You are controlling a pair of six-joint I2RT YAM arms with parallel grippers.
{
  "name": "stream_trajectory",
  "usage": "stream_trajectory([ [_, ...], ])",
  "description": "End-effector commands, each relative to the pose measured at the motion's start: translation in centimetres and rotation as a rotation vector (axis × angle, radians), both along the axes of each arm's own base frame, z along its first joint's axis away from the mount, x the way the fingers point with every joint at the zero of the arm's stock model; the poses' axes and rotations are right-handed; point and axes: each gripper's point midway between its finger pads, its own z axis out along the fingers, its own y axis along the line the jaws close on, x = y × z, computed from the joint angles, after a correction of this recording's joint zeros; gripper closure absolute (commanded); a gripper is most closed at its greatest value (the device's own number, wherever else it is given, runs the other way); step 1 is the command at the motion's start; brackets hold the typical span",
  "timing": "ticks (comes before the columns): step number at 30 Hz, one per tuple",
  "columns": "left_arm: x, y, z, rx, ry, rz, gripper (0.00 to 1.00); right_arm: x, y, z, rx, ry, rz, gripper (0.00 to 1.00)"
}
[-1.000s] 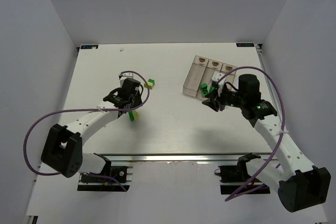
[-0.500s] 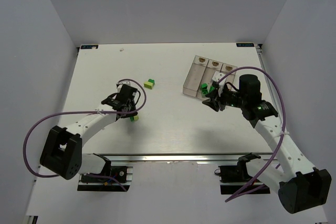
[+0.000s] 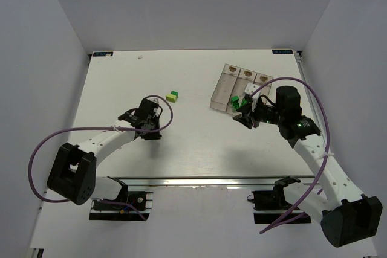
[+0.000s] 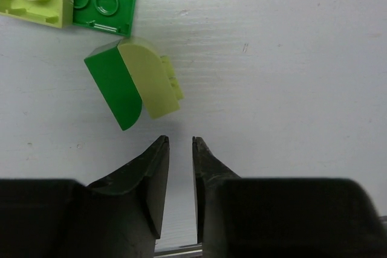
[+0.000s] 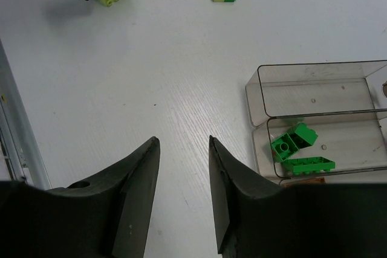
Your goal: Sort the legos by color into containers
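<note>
Left gripper [image 4: 180,141]: slightly open, holding nothing, low over the table [image 4: 290,58].
Brick pair [image 4: 133,89]: green and yellow-green, stuck together, lying just past its tips.
Right gripper [image 5: 181,143]: fingers apart, holding nothing.
Containers [image 5: 314,92]: beside the right gripper — two green legos [image 5: 307,164] sit in the middle one.

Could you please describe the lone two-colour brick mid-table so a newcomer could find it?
Start at the white table and look left of the clear containers. The brick sits alone in open space, yellow-green joined to dark green, apart from the cluster by the left hand.
</note>
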Motion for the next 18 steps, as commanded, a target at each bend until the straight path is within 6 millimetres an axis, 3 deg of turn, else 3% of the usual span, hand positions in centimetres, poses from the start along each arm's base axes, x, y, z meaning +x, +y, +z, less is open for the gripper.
stream_trajectory([
  [1, 0.4, -0.8, 2.2, -0.046, -0.060, -0.051, 0.66, 0.0, 0.3, 0.7, 0.015, -0.040, 0.013, 0.56],
  [3, 0.1, -0.9, 2.0, -0.047, -0.051, -0.064, 0.57, 0.0, 0.3, 0.8, 0.013, -0.041, 0.014, 0.56],
  [8, 0.8, -1.9, 2.2, -0.058, -0.057, -0.117, 0.46, -0.1, 0.3, 0.9, 0.013, -0.048, 0.016, 0.55],
  [13, 6.1, -3.9, 6.8, -0.071, -0.251, -0.171, 0.34, -0.1, 0.3, 0.7, 0.010, -0.046, 0.014, 0.54],
  [18, 10.3, -5.4, 8.0, -0.035, -0.333, -0.236, 0.25, 0.0, 0.3, 0.6, 0.008, -0.041, 0.014, 0.54],
])
